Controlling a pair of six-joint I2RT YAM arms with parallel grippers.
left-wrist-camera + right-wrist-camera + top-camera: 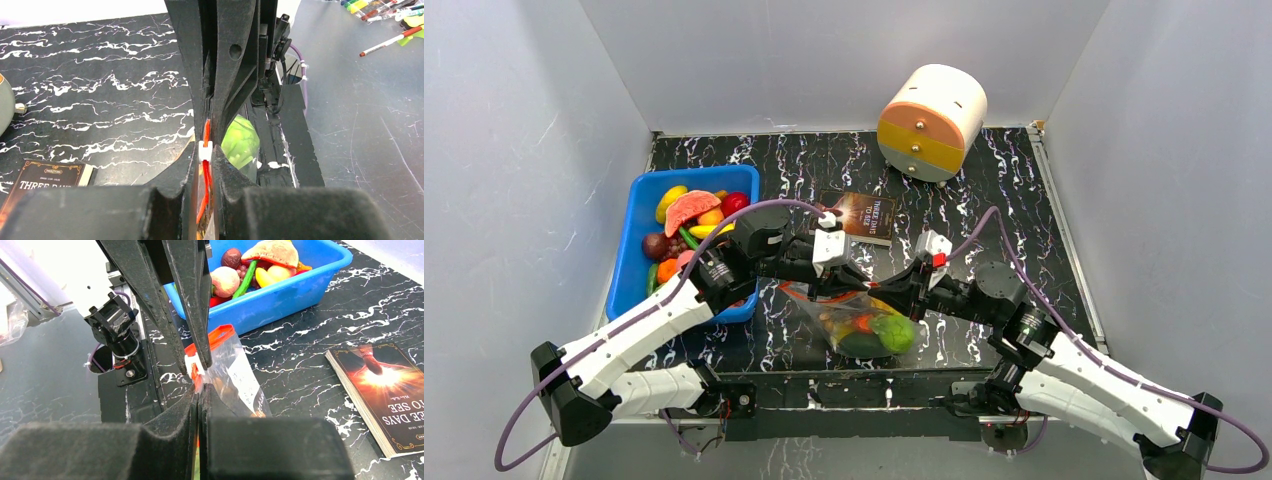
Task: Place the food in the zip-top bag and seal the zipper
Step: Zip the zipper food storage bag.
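The left gripper [206,159] is closed on the white slider [205,150] of the zipper [211,337]. The right gripper [199,392] is closed tight on the zipper just beside the slider, and the two pincers face each other, nearly touching. The bag [864,322] is between the two arms, just right of the blue bin [637,272], with food [893,333] inside it, a green piece and some orange ones; more food lies in the bin, and a book [864,216] lies on the table [984,190] behind the bag
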